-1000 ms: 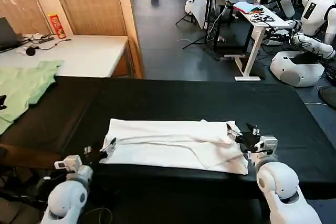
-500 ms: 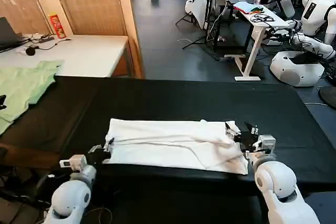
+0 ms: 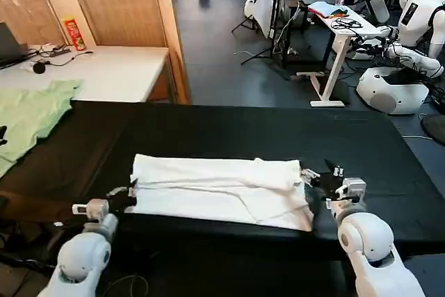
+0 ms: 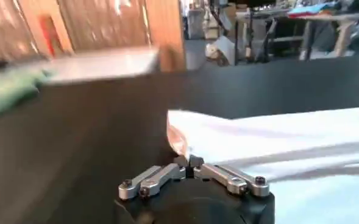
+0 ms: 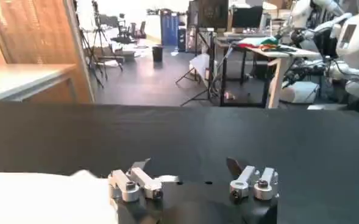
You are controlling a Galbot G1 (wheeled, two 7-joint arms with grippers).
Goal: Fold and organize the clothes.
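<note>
One white T-shirt (image 3: 219, 189) between two grippers: left (image 3: 124, 196) jaws pinching it, right (image 3: 321, 184) jaws apart.

- The head view looks forward and down from above the black table (image 3: 229, 130), taking in its whole width, both arms at the near edge and the room behind.
- The left wrist view sits low, just behind the left gripper (image 4: 188, 161), and looks along the table top toward the wooden wall; the white T-shirt (image 4: 277, 146) lies close before it.
- The right wrist view sits just behind the right gripper (image 5: 188, 170), low over the table, facing the far edge and the room with desks.
- All three views share the black table top and the white T-shirt (image 3: 219, 189); its corner shows in the right wrist view (image 5: 45, 195).
</note>
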